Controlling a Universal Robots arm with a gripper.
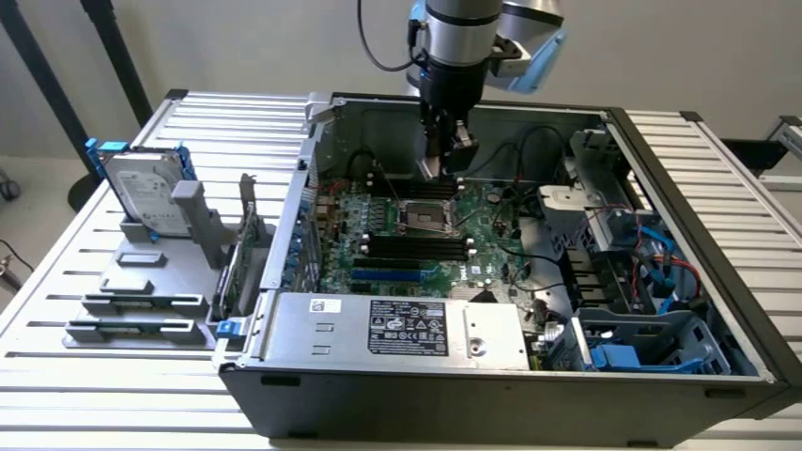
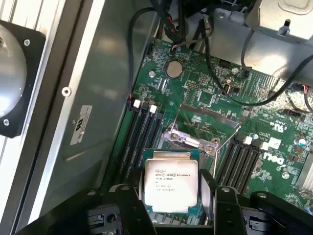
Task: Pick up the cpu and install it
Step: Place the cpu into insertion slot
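I see gripper (image 1: 441, 162) clamped on cpu (image 2: 171, 182) by opposite edges; cpu hangs above motherboard socket (image 2: 195, 139); memory slots (image 2: 141, 134) beside socket.

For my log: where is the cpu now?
In the wrist view, the cpu is held in the end effector, above the motherboard, beside its open socket.
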